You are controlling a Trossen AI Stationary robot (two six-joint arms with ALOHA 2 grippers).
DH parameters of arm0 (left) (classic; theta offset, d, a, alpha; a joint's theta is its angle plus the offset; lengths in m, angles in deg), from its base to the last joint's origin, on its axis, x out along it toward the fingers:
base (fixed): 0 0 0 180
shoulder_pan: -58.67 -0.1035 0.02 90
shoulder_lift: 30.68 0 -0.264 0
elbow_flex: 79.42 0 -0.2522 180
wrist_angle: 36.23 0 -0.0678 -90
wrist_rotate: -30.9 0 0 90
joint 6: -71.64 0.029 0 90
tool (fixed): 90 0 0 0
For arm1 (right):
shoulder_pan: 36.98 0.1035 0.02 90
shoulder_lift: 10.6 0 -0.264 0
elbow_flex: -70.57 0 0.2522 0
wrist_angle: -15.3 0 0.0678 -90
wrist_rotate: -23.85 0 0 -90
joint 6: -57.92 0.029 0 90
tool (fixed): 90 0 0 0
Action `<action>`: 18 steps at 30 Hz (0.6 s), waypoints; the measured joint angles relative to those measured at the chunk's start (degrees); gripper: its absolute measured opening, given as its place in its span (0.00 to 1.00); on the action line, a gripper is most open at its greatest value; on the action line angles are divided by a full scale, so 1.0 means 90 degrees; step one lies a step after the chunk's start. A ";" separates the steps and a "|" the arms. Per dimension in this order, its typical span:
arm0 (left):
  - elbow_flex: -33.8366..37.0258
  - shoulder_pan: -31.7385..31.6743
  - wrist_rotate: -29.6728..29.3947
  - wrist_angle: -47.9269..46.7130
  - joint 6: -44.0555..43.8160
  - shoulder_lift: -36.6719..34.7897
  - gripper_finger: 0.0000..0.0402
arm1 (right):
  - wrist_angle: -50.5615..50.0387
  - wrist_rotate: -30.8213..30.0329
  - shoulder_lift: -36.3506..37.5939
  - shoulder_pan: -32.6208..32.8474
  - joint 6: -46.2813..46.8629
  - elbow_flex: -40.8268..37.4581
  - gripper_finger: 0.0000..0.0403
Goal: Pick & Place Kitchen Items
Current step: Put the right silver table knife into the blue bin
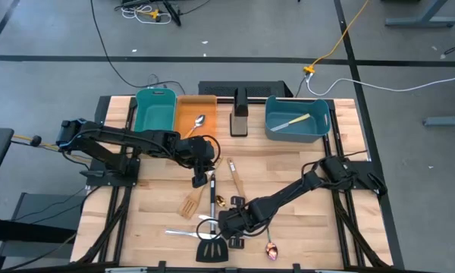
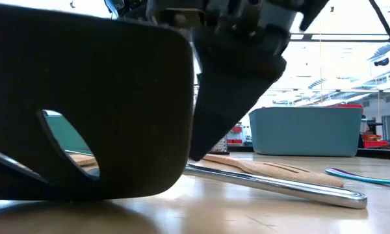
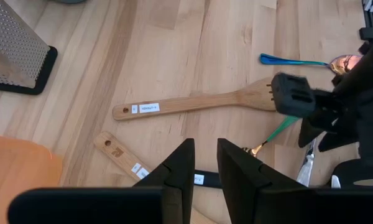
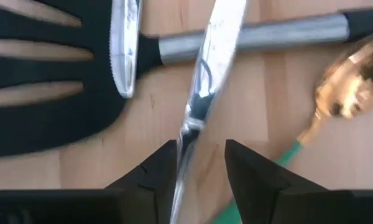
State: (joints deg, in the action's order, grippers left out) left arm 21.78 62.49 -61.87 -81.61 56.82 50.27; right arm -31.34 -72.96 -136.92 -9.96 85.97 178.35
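Several kitchen items lie flat on the wooden table near its front edge. Among them are a black slotted turner (image 1: 212, 250) with a steel handle (image 4: 255, 37), two silver knives (image 4: 205, 81) (image 4: 124, 43), a gold spoon with a green handle (image 4: 348, 81) and a copper spoon (image 1: 271, 249). My right gripper (image 1: 227, 224) (image 4: 199, 165) points down over them, open, one finger on each side of a knife's handle. My left gripper (image 1: 201, 180) (image 3: 205, 158) hangs above the table's middle, with a narrow, empty gap between its fingers. My right gripper comes from above with its fingers (image 4: 165, 171) across the silver knife's handle (image 4: 188, 140), which lies on the table close to one finger. I cannot tell whether that finger touches it.
At the far edge stand a teal bin (image 1: 155, 110), an orange bin (image 1: 183, 114) holding a spoon (image 1: 199, 121), a grater (image 1: 240, 114) and a blue bin (image 1: 318, 125) with a pale-handled utensil. Wooden spatulas (image 3: 193, 102) (image 1: 191, 203) lie mid-table.
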 joint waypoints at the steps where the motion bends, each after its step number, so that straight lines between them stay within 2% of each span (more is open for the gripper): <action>1: 0.0000 0.0000 0.0000 0.0000 -0.0001 0.0000 0.18 | -0.0021 0.0003 -0.0016 0.0000 -0.0001 0.0000 0.36; 14: -0.0002 0.0001 -0.0001 -0.0015 -0.0001 -0.0002 0.18 | -0.0056 -0.0075 -0.0276 0.0005 -0.0048 0.0022 0.36; 18: -0.0002 0.0002 0.0000 -0.0032 -0.0001 -0.0002 0.18 | -0.0088 -0.0186 -0.0338 0.0012 -0.0034 0.0029 0.32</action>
State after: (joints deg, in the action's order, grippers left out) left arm 21.76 62.51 -61.87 -81.89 56.81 50.25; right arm -32.14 -74.63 -139.96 -9.85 85.66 178.61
